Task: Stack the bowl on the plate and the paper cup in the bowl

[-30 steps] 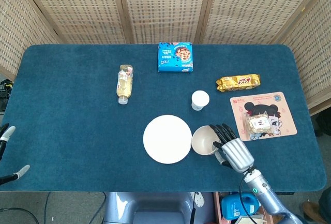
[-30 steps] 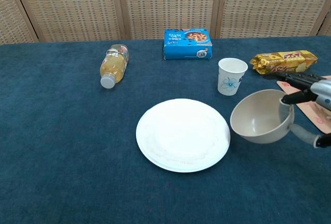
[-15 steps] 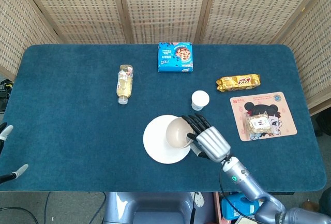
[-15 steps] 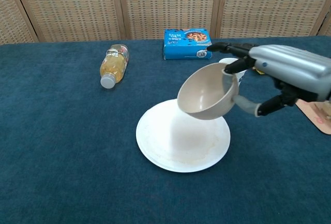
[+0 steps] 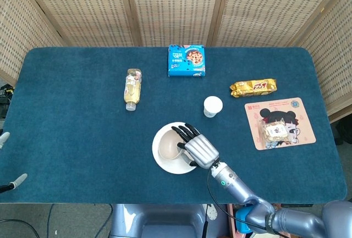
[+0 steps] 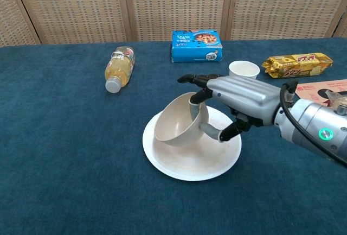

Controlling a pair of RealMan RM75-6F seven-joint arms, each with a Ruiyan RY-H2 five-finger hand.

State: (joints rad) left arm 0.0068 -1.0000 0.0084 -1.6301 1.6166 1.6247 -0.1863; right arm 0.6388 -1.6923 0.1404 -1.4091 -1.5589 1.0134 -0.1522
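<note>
Right hand pinches bowl by rim, tilted, over plate; not set down yet. Paper cup upright on worktop beyond plate, untouched. Left hand barely visible at edge, state unclear. Both stacking steps pending.

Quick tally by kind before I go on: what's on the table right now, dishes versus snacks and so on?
Dishes: 3, bowl held by the right robot hand, plate, paper cup
Snack packs: 3, blue cookie box, gold biscuit pack, small snack packet
Drink bottles: 1
Cartoon mats: 1
Total: 8
</note>
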